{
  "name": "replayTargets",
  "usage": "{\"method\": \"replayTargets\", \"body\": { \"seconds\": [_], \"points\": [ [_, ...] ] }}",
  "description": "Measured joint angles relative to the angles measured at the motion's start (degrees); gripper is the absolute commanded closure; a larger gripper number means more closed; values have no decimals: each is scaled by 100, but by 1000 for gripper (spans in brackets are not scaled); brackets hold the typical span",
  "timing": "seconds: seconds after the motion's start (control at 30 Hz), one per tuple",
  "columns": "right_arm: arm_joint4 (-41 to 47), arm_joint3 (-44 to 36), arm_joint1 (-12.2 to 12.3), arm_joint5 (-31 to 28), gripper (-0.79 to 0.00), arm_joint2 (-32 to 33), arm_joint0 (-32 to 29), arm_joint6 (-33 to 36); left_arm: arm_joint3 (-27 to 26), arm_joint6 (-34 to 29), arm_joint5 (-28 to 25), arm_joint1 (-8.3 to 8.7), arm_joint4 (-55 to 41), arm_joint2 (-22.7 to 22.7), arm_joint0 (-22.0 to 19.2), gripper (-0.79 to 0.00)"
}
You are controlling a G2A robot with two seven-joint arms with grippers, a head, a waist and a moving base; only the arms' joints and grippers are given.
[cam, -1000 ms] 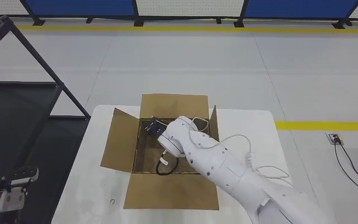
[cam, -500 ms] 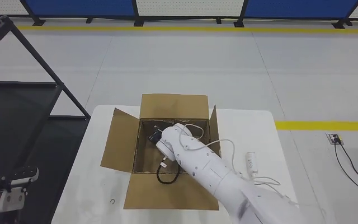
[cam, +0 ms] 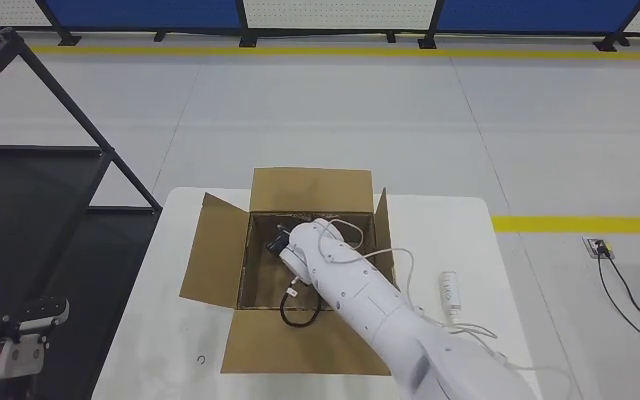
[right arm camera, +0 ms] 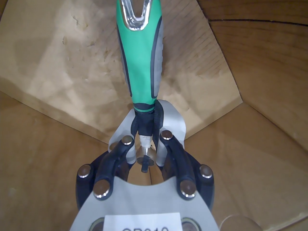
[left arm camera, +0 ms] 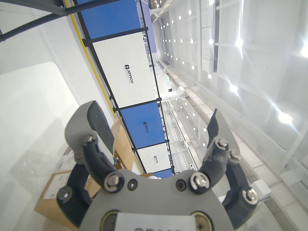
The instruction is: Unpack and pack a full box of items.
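Observation:
An open cardboard box (cam: pixel 310 186) sits on the white table (cam: pixel 180 330) with its flaps spread out. My right arm (cam: pixel 335 268) reaches down into it. Inside the box, my right gripper (right arm camera: pixel 145 121) is shut on the thin neck of a tool with a green and grey handle (right arm camera: pixel 140 56), which points at the box's brown floor (right arm camera: pixel 60 56). My left gripper (left arm camera: pixel 156 118) is open and holds nothing; it is tilted up toward the ceiling, with the cardboard box (left arm camera: pixel 51 193) low beside it.
A small white bottle-like item (cam: pixel 450 295) lies on the table to the right of the box. A tiny dark hook (cam: pixel 201 359) lies near the front left. A black cable loop (cam: pixel 296 318) hangs by the arm inside the box.
The right arm has shifted inside the box, its wrist going lower and nearer. The white item on the table right of the box is still in sight.

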Motion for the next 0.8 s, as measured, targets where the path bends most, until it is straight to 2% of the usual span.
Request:
{"method": "replayTargets", "body": {
  "seconds": [0.13, 0.2, 0.63, 0.8],
  "points": [
    [-18, 120, -55, -26, -142, 37, 49, -46, 0, 0, 0, 0, 0, 0, 0, -785],
    [-9, 171, -72, -57, -222, 60, 64, -53, 0, 0, 0, 0, 0, 0, 0, -785],
    [166, 358, -78, -364, -243, 322, 304, -309, 0, 0, 0, 0, 0, 0, 0, -785],
    [274, 204, 9, -523, -299, 489, 537, -358, 0, 0, 0, 0, 0, 0, 0, -785]
  ]
}}
